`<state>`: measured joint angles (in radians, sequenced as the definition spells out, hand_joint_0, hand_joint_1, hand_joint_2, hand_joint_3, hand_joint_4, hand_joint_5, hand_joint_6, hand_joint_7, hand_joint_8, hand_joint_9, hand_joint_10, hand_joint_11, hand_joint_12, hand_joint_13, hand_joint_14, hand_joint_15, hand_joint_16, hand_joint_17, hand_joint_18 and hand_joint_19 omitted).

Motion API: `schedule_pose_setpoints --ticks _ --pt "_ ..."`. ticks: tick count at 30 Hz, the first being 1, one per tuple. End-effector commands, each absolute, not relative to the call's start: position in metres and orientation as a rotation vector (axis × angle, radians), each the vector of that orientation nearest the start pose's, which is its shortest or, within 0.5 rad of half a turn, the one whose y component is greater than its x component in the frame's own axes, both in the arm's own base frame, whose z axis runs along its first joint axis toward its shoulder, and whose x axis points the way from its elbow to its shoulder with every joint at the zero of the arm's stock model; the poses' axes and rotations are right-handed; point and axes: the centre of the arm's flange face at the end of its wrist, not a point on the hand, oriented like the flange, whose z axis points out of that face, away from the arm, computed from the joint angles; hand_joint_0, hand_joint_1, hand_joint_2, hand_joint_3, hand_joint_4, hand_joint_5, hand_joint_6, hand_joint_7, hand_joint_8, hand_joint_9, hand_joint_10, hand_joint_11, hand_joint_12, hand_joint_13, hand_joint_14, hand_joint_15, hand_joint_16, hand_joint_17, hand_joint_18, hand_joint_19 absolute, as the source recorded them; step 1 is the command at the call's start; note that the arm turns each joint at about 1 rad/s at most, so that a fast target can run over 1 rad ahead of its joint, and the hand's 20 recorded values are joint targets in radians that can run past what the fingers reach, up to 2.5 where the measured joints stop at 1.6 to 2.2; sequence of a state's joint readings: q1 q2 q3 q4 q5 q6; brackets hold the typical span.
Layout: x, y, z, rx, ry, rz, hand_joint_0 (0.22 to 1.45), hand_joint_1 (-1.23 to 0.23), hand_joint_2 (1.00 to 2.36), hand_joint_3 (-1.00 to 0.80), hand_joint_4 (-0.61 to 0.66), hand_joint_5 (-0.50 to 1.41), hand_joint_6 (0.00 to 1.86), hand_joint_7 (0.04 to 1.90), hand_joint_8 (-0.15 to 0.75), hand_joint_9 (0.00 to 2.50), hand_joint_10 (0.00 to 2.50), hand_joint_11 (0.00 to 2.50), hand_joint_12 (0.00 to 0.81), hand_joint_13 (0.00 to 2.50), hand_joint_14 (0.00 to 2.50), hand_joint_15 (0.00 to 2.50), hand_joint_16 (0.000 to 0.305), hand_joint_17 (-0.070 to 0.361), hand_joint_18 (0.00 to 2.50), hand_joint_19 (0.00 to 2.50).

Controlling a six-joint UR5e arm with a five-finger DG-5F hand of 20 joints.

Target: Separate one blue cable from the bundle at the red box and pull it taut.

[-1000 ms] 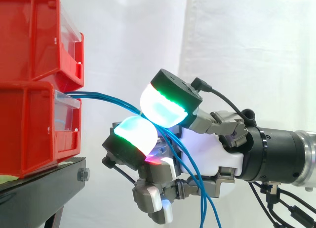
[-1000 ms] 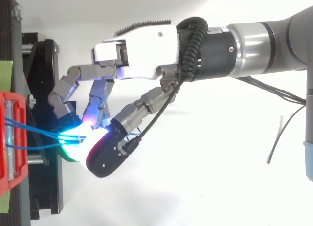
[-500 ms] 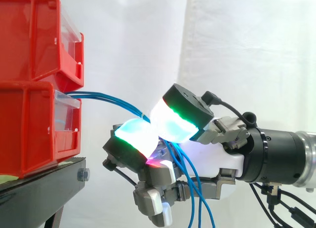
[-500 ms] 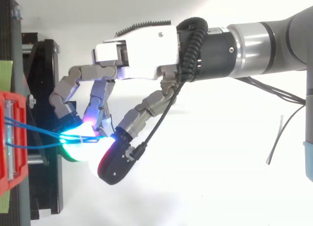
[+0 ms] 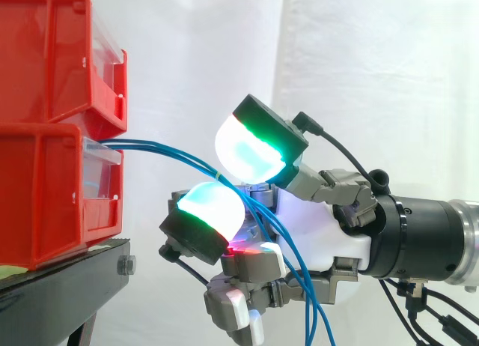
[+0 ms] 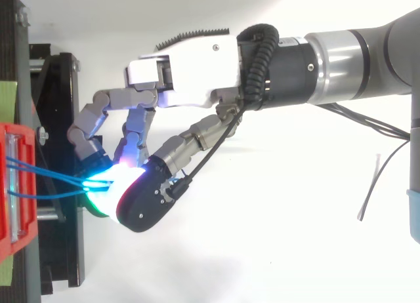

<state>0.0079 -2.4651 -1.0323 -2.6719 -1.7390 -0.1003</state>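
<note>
Several blue cables (image 5: 165, 150) leave the front of the lower red box (image 5: 45, 196) toward 3 o'clock in the side view. They dip toward 4 o'clock as one loose bundle, pass through the hand (image 6: 187, 73), and hang slack toward 6 o'clock behind it. The box sits under a second red bin (image 5: 45, 54) on the black stand (image 5: 60, 278), and the hand lies at about 4 o'clock from its opening, close to it but clear. The fingers curl round the strands, with the two glowing pads (image 5: 251, 147) a little apart, one at 1 o'clock of the other. The bundle runs through that gap, so the hold looks loose rather than a firm pinch. The step in hand appears to be the sorting: all strands lie together and none is drawn aside. The next move calls for closing the pads on a single strand while the others slip free, then drawing toward 3 o'clock, away from the box, until that strand straightens.
</note>
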Motion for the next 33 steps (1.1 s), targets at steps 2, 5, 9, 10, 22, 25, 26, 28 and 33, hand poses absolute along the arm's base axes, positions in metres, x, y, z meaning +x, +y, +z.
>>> schedule_pose_setpoints --ticks 2,5,9,10,22,25,26,28,33 --pt "0.8092 -0.1091 0.2043 0.950 1.288 1.306 0.61 -0.63 1.00 -0.46 0.04 -0.13 0.88 1.22 0.298 1.24 0.03 1.01 0.363 1.03 0.03 0.80 0.050 0.113 0.84 0.94" --pt "0.8086 -0.1116 0.2040 0.955 1.288 1.304 0.58 -0.72 1.02 -0.19 0.03 -0.12 0.88 1.23 0.323 1.29 0.03 1.02 0.385 1.07 0.03 0.79 0.056 0.126 0.89 0.91" --pt "0.8081 -0.1133 0.2040 0.951 1.292 1.306 0.60 -0.80 1.02 -0.10 0.02 -0.13 0.90 1.23 0.306 1.26 0.03 1.04 0.373 1.05 0.03 0.82 0.053 0.120 0.87 0.92" --pt "0.8081 -0.1132 0.2040 0.950 1.293 1.307 0.62 -0.82 1.02 -0.11 0.01 -0.14 0.90 1.23 0.294 1.23 0.03 1.05 0.364 1.03 0.03 0.83 0.051 0.114 0.84 0.93" --pt "0.8079 -0.1123 0.2039 0.944 1.299 1.313 0.74 -0.90 1.00 -0.50 -0.16 -0.11 0.94 1.44 0.215 1.40 0.03 1.05 0.328 1.15 0.04 0.95 0.045 0.101 0.96 0.88" --pt "0.8077 -0.1134 0.2039 0.944 1.299 1.313 0.65 -0.91 1.00 -0.50 -0.10 -0.10 0.93 1.31 0.219 1.41 0.03 1.08 0.332 1.15 0.04 0.96 0.045 0.101 0.96 0.90" --pt "0.8074 -0.1134 0.2032 0.945 1.300 1.312 0.61 -0.89 1.00 -0.50 -0.08 -0.10 0.94 1.22 0.222 1.40 0.03 1.08 0.333 1.15 0.03 0.96 0.045 0.101 0.96 0.92" --pt "0.8077 -0.1135 0.2039 0.945 1.298 1.312 0.54 -0.86 1.00 -0.50 -0.04 -0.10 0.93 1.12 0.251 1.39 0.03 1.06 0.348 1.14 0.03 0.96 0.048 0.108 0.96 0.92" --pt "0.8079 -0.1123 0.2039 0.944 1.299 1.313 0.52 -0.81 1.00 -0.50 -0.02 -0.10 0.92 1.06 0.264 1.42 0.03 1.06 0.356 1.15 0.03 0.94 0.050 0.113 0.97 0.92"
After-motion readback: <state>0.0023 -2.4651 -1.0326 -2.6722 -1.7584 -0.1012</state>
